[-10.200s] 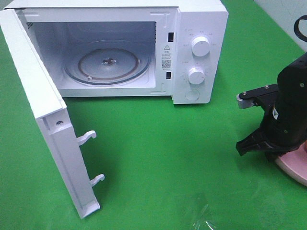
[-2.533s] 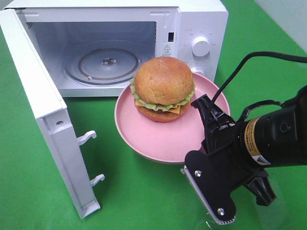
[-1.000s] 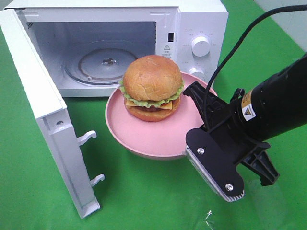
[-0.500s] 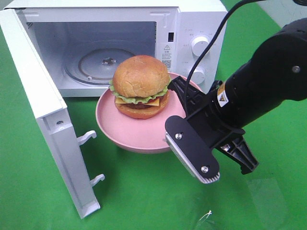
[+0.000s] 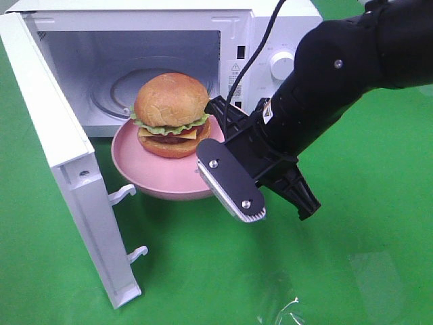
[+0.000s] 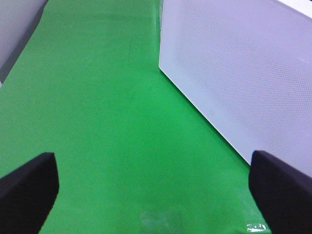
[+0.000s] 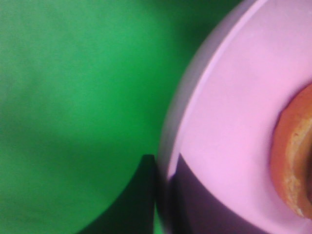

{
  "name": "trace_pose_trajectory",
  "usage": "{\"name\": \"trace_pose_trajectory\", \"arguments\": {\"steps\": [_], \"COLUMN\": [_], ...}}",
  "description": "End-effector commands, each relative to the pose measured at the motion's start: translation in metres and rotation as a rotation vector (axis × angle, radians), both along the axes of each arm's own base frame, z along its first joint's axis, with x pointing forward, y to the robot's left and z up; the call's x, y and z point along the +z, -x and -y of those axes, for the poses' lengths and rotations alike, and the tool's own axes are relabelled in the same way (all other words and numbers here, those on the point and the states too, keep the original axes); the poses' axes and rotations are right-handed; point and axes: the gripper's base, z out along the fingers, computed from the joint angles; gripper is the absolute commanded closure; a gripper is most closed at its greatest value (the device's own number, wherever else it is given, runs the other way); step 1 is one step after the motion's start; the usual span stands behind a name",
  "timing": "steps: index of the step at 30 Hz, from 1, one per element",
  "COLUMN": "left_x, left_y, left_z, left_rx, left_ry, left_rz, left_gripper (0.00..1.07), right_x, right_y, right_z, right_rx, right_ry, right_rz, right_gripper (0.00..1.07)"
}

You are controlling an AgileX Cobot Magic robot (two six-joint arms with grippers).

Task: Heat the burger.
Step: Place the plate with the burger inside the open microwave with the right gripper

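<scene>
Right claw [image 5: 218,152] clamped on plate [image 5: 145,172] rim, burger [image 5: 170,108] at microwave [image 5: 284,27] mouth, surface's [image 5: 203,271] far edge. Left claw [image 6: 156,195] apart, empty. Remaining, by my judgement: insert, shut door [image 5: 61,169], start.

Bright, even overhead light fills the exterior high view, which is sharp, with soft shadow on the green cloth [image 5: 203,271] under the pink plate [image 5: 154,177], sheen on the bun of the burger [image 5: 170,101] and glare off clear film [image 5: 284,311]. The left wrist view is slightly soft, the microwave [image 6: 243,73] wall washed pale lilac. The right wrist view is wholly out of focus, the plate rim smeared, dark shadow beside it.
</scene>
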Motion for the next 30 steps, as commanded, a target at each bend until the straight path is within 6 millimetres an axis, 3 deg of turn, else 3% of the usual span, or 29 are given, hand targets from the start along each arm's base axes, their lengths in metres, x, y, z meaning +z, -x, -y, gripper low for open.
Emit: {"name": "trace_pose_trajectory", "arguments": {"steps": [1, 8, 30], "left_x": [0.001, 0.001, 0.001], "left_y": [0.0, 0.0, 0.0], "left_z": [0.0, 0.0, 0.0], "left_rx": [0.003, 0.003, 0.003], "left_ry": [0.002, 0.002, 0.002], "left_rz": [0.016, 0.016, 0.016], "left_gripper": [0.09, 0.09, 0.09], "right_x": [0.009, 0.015, 0.011], "right_y": [-0.012, -0.026, -0.056], "right_z": [-0.001, -0.003, -0.036], "right_rx": [0.0, -0.005, 0.021], "right_ry": [-0.034, -0.031, -0.069], "right_rz": [0.049, 0.059, 0.066], "right_gripper": [1.07, 1.07, 1.07]}}
